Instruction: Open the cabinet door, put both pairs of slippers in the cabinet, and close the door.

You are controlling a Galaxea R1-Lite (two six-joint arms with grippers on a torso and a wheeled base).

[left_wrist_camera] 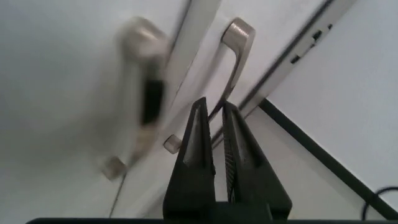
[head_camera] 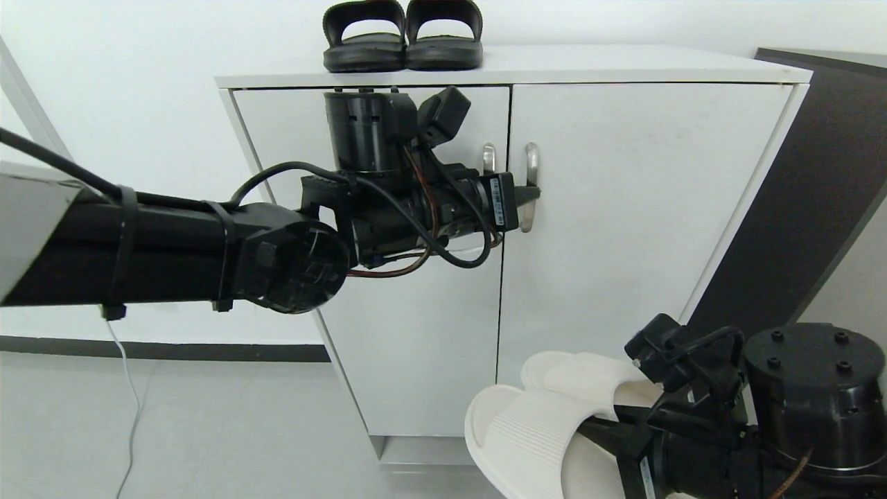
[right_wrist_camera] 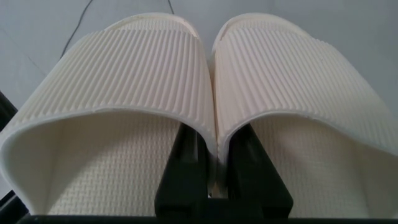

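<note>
Cabinet door (head_camera: pixel 624 229) shut, with the left gripper (head_camera: pixel 529 197) at its handle (head_camera: pixel 531 156) and one pair of slippers already in hand.
Black slippers (head_camera: pixel 402 38) rest on the cabinet top, at the far left. The left gripper is clenched on the right door's handle. The door probably swings stiff but light, so pull it by the handle. At the near right, the right gripper (right_wrist_camera: pixel 216 168) grasps the white slippers (head_camera: pixel 533 423) by their adjoining strap walls. They look soft, light and ribbed, so the grip should hold.
</note>
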